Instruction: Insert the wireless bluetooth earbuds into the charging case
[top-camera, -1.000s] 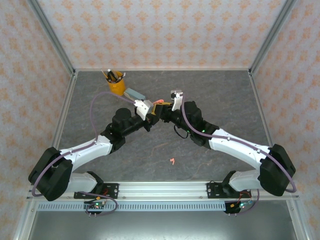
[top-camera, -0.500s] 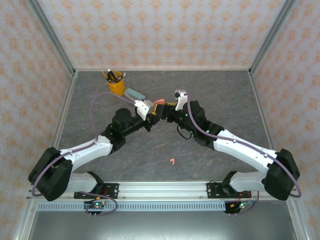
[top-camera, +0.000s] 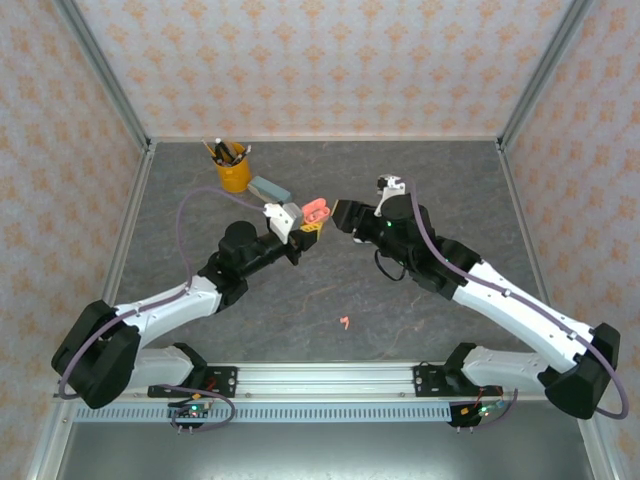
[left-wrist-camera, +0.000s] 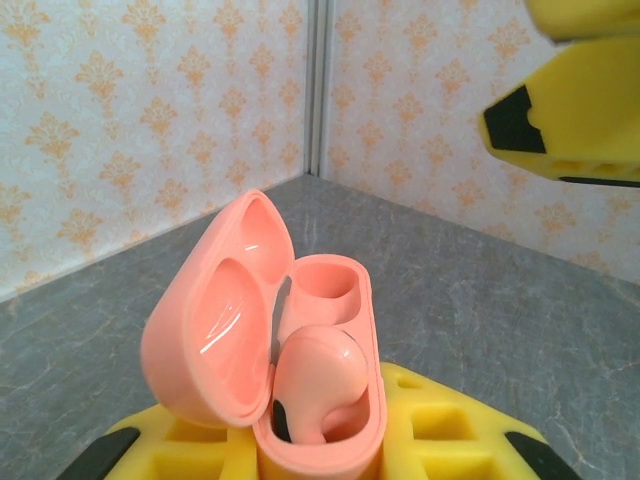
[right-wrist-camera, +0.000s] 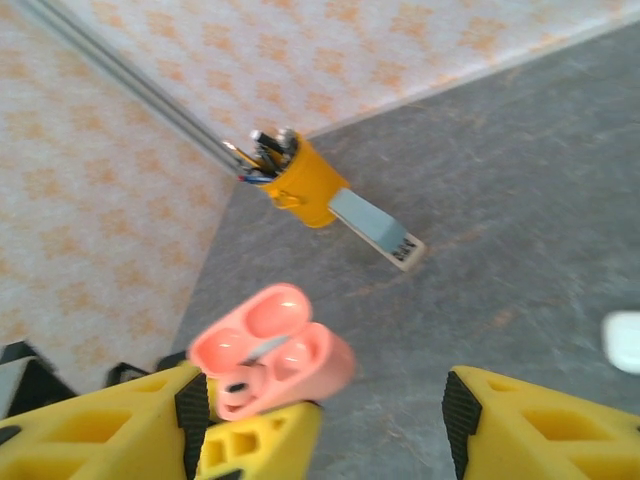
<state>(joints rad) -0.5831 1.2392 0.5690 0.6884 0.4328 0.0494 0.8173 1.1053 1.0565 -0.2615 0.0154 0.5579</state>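
Wireless bluetooth earbuds (left-wrist-camera: 318, 385): we count two in sight, both salmon-pink, entered last; all places below are given from the charging case (left-wrist-camera: 300, 345).

Table (top-camera: 450, 180): grey stone-pattern top; it lies below the case, which is held up clear of it;
Right gripper (top-camera: 348, 216): just right of the case and apart from it; its fingers are spread wide with nothing between them;
Left gripper (top-camera: 306, 224): directly under the case; its yellow fingers pinch the case body from both sides, opening upward;
Pen cup (top-camera: 234, 172): yellow, holding pens; well to the left of the case and farther back;
Grey block (top-camera: 268, 187): flat on the table, between the cup and the case;
Charging case: salmon-pink pebble shape, glossy, lid swung fully open;
Seated earbud: in the case's nearer socket, bulb up; the far socket (left-wrist-camera: 325, 285) is empty;
Loose earbud (top-camera: 345, 322): on the table, well nearer the arm bases than the case, slightly to its right.

Handling, as we judge it: very light, rigid and smooth, so it is apt to squirt out of a hard pinch or skid on the stone top; we would take it across the bulb, leaving the stem free to enter the empty socket; gentle closing, fingertips low to the table.
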